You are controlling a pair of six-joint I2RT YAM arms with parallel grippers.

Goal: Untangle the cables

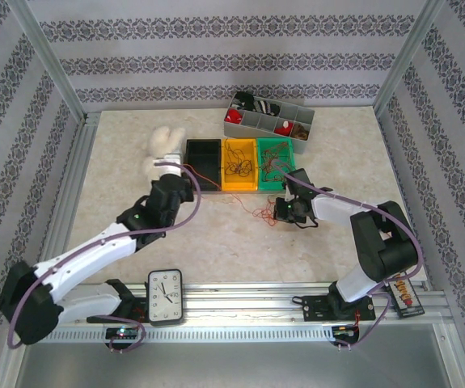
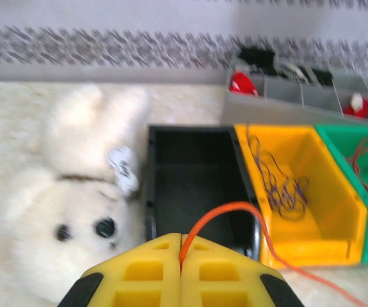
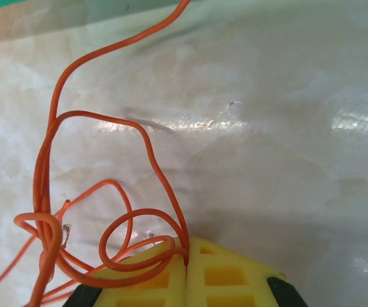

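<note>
Marble table [image 1: 135, 121]; left end effector [image 2: 181, 240] and right end effector [image 3: 187, 246] each clench orange cables [image 3: 41, 185] near 3 bins [image 1: 240, 187], plush toy [image 1: 161, 145] left.

Two arms, white and black, yellow finger pads.
Left arm [image 1: 86, 257] and right arm [image 1: 337, 208] have the same build: white link shells, black joint housings, black bases on the aluminium rail. A thick purple cord [image 1: 194, 212] runs along each. Left gripper [image 2: 181, 254] and right gripper [image 3: 187, 263] have moulded yellow fingers with square recesses and black bodies behind.
</note>
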